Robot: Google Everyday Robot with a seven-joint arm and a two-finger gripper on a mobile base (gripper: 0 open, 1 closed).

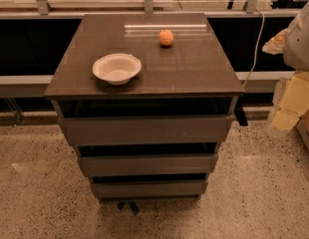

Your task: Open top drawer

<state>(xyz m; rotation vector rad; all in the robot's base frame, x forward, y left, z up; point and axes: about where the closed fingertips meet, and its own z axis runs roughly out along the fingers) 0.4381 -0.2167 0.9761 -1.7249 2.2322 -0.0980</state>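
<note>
The top drawer is the widest of three dark grey-brown flat fronts, just under the cabinet top. A dark gap runs above the front and none of its interior shows. My arm comes in from the right edge, with a white part above and yellowish parts below. My gripper shows as the open yellowish fingers, above and to the right of the top drawer front; it does not touch the front.
A white bowl and an orange fruit sit on the cabinet top. Two shorter drawer fronts lie below. A white cable hangs behind at right. Speckled floor surrounds the cabinet; a low ledge and railing run behind.
</note>
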